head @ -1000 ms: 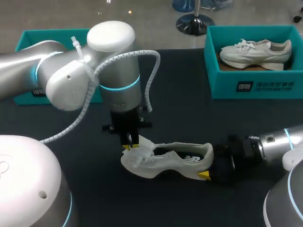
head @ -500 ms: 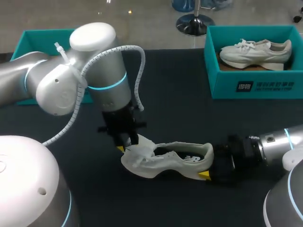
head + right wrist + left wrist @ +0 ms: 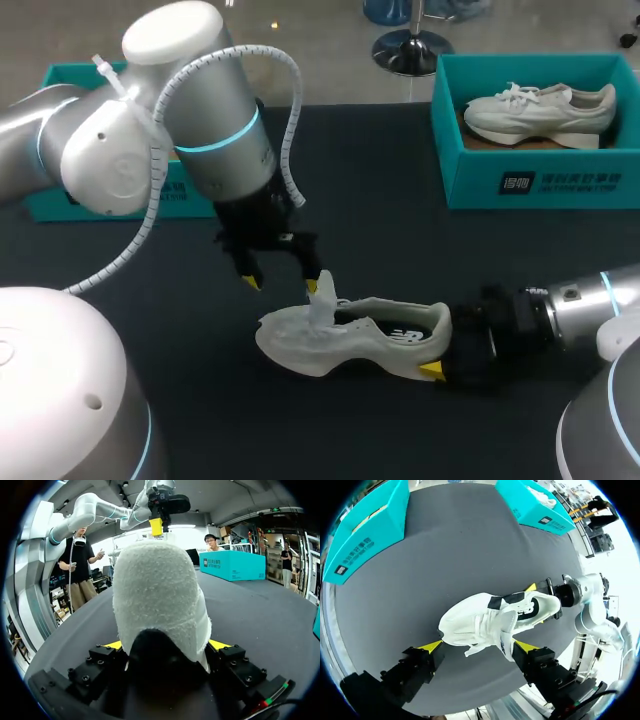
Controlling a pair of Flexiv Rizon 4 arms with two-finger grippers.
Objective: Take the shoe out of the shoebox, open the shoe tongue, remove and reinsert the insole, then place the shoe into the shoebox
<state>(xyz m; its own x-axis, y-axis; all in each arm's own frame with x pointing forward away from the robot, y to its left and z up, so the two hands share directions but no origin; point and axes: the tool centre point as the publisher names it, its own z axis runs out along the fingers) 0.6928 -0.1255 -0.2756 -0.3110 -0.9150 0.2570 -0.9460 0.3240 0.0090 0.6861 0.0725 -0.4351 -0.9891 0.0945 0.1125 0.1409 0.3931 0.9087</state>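
- Left wrist view: left claw [image 3: 479,645] spread, straddling the shoe [image 3: 490,625] at its tongue [image 3: 506,632], which is already pulled open.
- Right wrist view: right claw [image 3: 167,644] pinching the heel [image 3: 160,595], likely as an anchor.
- Head view: worked shoe on the table [image 3: 400,250], outside both boxes. Count: two claws; two shoes, second shoe [image 3: 540,110] in the right shoebox [image 3: 540,185]; left shoebox [image 3: 60,78].

Two white shoes show, a near shoe [image 3: 350,340] and a far shoe [image 3: 540,112]; two teal boxes, a right box [image 3: 540,185] and a left box [image 3: 70,75]; two robot hands, the left hand [image 3: 283,285] and the right hand [image 3: 437,352]; and one dark tabletop [image 3: 400,230].
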